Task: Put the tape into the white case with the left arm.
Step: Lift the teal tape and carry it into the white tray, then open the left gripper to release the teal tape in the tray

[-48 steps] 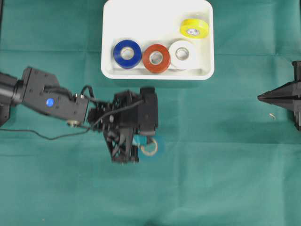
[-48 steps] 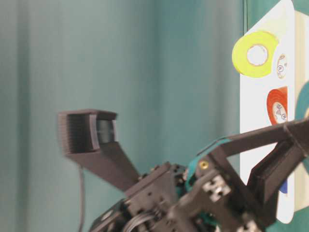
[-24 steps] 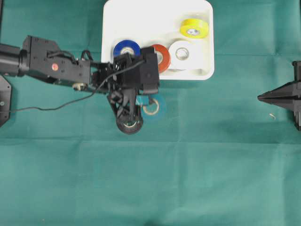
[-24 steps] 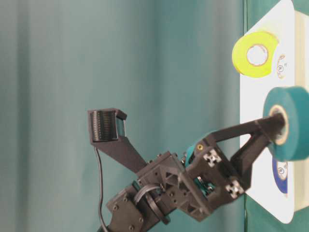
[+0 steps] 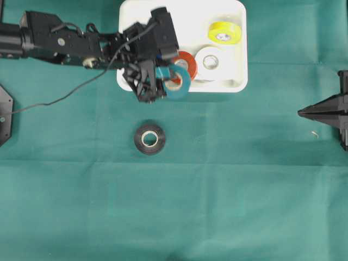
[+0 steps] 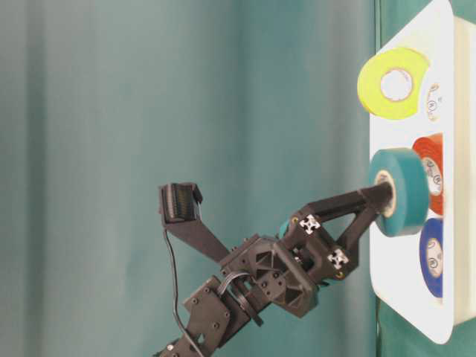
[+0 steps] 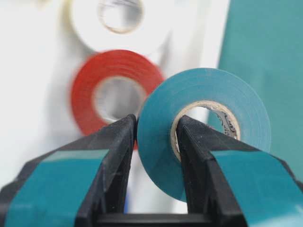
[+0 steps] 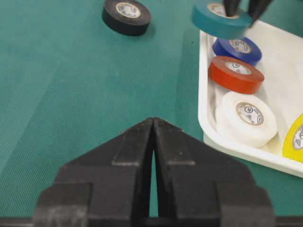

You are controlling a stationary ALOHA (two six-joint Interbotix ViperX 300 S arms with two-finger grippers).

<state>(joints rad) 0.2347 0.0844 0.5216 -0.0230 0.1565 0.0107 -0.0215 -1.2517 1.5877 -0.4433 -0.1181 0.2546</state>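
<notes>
**Teal roll held over the near rim of the white case**

The left end effector [image 5: 165,81] is clamped on the teal tape [image 5: 178,82], one finger passing through the roll's cardboard core and the other pressing on the outer face, so the wall of the roll is pinched between them. In the left wrist view the fingers [image 7: 113,161] stand almost together with only that band of tape between them. The roll lies flat, its hole facing upward and its axis close to vertical; from the right wrist view it is lifted clear of the counter [image 5: 244,179] and tips a little. Seen from overhead it straddles the near rim of the white case [image 5: 185,22], partly over the tray and partly over the green cloth, overlapping the red roll [image 5: 186,62] below it.

Inside the case the blue roll [image 8: 238,47], the red roll and the white roll all lie flat with holes up; the yellow roll stands tilted on its edge. A black roll [image 5: 149,138] lies flat on the counter, well apart from the case.

The right end effector [image 8: 152,142] rests at the right edge, its fingers closed to a narrow slit with nothing between them.
</notes>
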